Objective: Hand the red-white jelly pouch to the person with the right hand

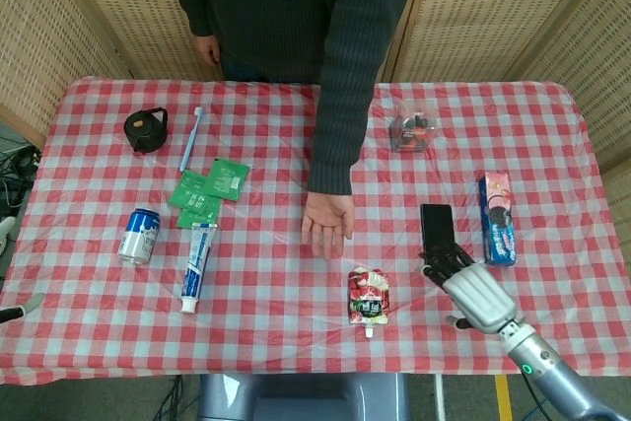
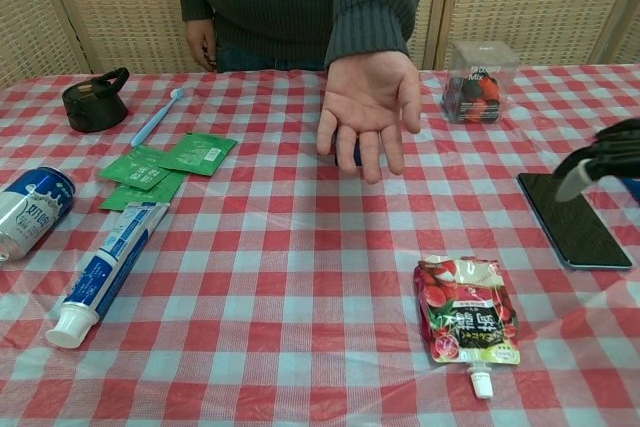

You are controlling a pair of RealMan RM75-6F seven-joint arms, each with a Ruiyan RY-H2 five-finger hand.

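Note:
The red-white jelly pouch [image 1: 369, 298] [image 2: 467, 322] lies flat near the table's front edge, its spout toward me. My right hand [image 1: 465, 282] [image 2: 600, 158] hovers to the right of the pouch, over the near end of a black phone [image 1: 435, 223] [image 2: 572, 217], fingers spread and holding nothing. The person's open palm [image 1: 326, 223] [image 2: 366, 112] is held out above the table, just beyond and left of the pouch. Only a fingertip of my left hand [image 1: 22, 311] shows at the front left edge.
A boxed snack [image 1: 497, 217] lies right of the phone. A clear box of sweets [image 1: 410, 129] stands at the back. Toothpaste [image 1: 196, 264], a blue can [image 1: 138, 235], green sachets [image 1: 207, 189], a toothbrush [image 1: 190, 137] and a black lid [image 1: 146, 128] sit on the left.

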